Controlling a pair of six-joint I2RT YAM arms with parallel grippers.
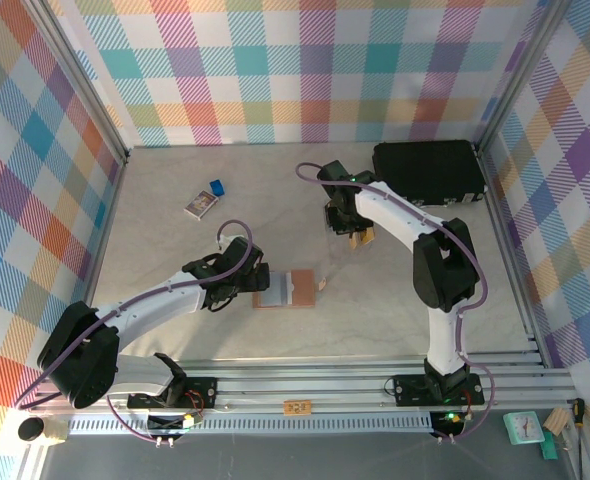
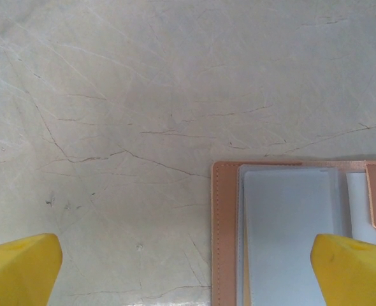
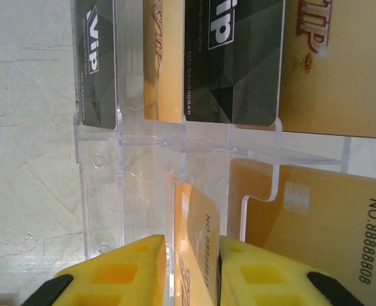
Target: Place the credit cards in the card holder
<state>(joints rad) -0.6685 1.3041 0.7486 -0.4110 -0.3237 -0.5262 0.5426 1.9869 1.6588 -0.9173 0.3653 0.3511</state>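
Left end effector (image 2: 188, 274) released wide, at left edge of open card holder (image 2: 290, 229) on surface (image 2: 111, 95). Right end effector (image 3: 191, 268) straddles gold credit card (image 3: 197, 217) in clear rack (image 3: 105, 191); cannot tell if gripped.

- card holder (image 1: 287, 290) lies open and flat mid-table, greyish inside up
- left gripper (image 1: 245, 282) at its left edge
- right gripper (image 1: 353, 232) further back, well apart from holder, over tan credit cards (image 1: 365, 238)
- black case (image 1: 427, 172) at far right corner
- small printed box (image 1: 201, 204) and blue object (image 1: 216, 187) far left, just beside each other
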